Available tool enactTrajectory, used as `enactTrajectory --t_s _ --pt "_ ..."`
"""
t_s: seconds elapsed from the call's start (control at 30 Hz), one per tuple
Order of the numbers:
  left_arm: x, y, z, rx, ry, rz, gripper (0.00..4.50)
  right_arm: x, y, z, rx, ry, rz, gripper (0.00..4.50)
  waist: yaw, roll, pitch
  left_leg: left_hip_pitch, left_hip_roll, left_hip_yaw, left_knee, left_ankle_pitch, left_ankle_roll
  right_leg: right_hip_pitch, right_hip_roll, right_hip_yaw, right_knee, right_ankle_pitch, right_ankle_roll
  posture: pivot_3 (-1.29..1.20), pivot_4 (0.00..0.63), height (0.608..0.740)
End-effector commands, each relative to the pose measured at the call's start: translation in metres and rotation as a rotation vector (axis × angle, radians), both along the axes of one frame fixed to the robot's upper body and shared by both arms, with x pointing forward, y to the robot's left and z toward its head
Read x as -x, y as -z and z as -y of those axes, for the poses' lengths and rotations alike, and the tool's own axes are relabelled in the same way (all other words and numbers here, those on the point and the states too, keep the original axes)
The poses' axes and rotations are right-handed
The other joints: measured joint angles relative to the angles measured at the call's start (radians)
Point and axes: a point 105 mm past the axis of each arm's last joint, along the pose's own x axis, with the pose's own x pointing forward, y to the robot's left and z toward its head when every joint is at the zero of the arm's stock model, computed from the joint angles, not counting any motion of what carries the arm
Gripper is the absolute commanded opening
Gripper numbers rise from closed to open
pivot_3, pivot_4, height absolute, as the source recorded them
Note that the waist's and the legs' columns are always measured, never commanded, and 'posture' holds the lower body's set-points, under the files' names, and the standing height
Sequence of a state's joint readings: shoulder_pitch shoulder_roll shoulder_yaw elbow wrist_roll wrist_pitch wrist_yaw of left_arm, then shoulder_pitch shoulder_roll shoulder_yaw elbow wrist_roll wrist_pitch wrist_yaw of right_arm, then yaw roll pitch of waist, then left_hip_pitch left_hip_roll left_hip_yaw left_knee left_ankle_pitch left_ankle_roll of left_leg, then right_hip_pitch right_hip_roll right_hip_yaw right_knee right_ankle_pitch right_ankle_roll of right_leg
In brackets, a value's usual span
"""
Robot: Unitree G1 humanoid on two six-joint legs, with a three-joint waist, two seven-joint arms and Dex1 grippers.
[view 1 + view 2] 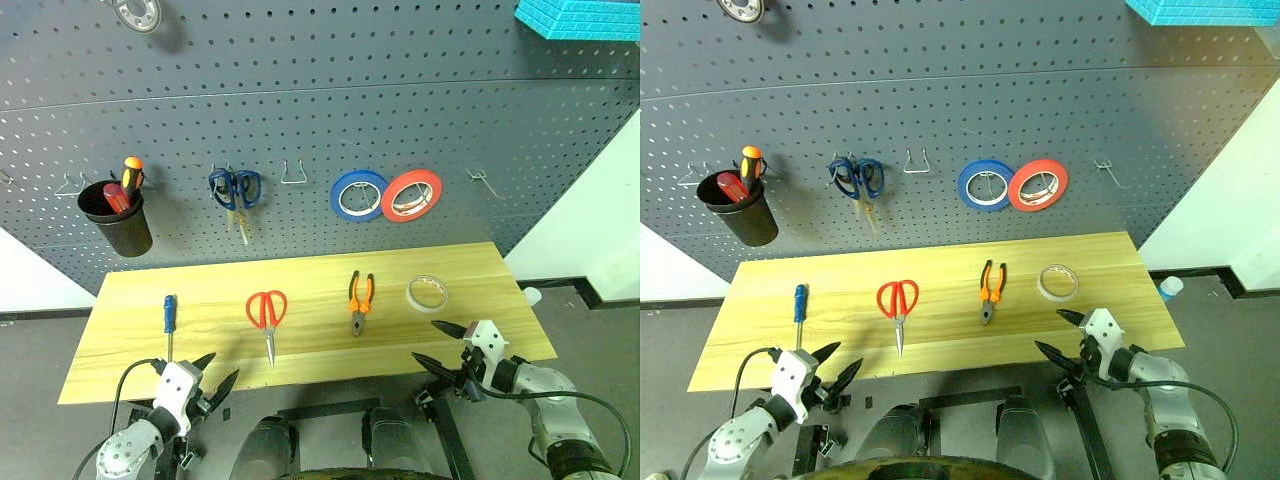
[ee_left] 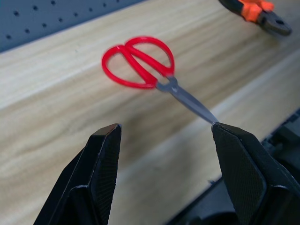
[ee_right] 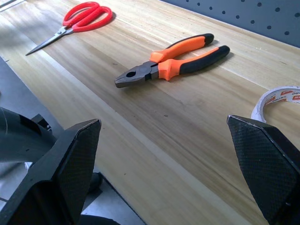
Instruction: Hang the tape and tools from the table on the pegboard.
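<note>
On the table (image 1: pixel 480 270) four things lie in a row, none of them hung on the pegboard (image 1: pixel 300 120) behind. At nine o'clock the screwdriver (image 1: pixel 169 322) runs from back to front, blue end toward the board. Next come the scissors (image 1: pixel 267 318), red loops at twelve o'clock, blades aimed at six, toward me. At centre right the pliers (image 1: pixel 360 300) lie the same way, orange-and-black arms at the back, nose to the front edge. At three o'clock the tape (image 1: pixel 427 293) lies flat. My left gripper (image 1: pixel 212 375) hangs at the front edge with fingers apart, empty, near the scissor tips. My right gripper (image 1: pixel 440 346) hangs spread wide, empty, just before the tape.
</note>
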State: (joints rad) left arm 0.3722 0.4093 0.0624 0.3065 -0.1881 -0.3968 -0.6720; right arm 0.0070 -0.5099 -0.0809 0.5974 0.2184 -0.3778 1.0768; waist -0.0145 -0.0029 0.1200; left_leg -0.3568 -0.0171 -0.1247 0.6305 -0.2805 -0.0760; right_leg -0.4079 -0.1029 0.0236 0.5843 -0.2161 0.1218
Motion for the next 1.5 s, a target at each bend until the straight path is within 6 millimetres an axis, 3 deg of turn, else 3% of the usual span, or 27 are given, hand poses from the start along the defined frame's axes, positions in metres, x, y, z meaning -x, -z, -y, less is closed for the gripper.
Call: enactTrajectory --t_s 0.03,0.97,1.27,1.5 --pt "0.000 -0.007 -0.006 -0.009 -0.006 0.027 3.20 -0.004 -0.011 -0.001 0.013 -0.018 0.036 4.50 0.000 0.000 0.000 0.000 0.000 0.000 0.000 0.000 0.000 0.000 0.000 0.000 0.000 0.000 0.000 0.00 0.075 0.740" --pt "0.004 -0.007 -0.005 -0.023 -0.006 0.027 3.20 -0.009 -0.024 -0.010 0.042 -0.024 0.045 4.50 0.002 0.000 0.001 0.000 0.000 0.000 -0.001 0.000 0.000 0.000 0.000 0.000 0.001 0.000 0.000 0.01 0.083 0.740" --pt "0.005 -0.010 -0.003 -0.026 -0.002 0.025 3.20 -0.007 -0.016 -0.003 0.054 0.010 -0.005 4.50 0.002 0.000 0.001 0.000 0.000 0.000 -0.001 0.000 0.000 0.000 0.000 0.000 0.001 0.000 0.000 0.00 0.087 0.740" --pt "-0.010 -0.021 0.004 -0.002 0.036 0.045 3.20 -0.020 -0.013 0.005 0.121 0.038 -0.008 4.50 0.001 0.000 0.001 0.000 0.000 0.000 0.000 0.000 0.000 0.000 0.000 0.000 0.001 0.000 0.000 0.00 0.088 0.740"
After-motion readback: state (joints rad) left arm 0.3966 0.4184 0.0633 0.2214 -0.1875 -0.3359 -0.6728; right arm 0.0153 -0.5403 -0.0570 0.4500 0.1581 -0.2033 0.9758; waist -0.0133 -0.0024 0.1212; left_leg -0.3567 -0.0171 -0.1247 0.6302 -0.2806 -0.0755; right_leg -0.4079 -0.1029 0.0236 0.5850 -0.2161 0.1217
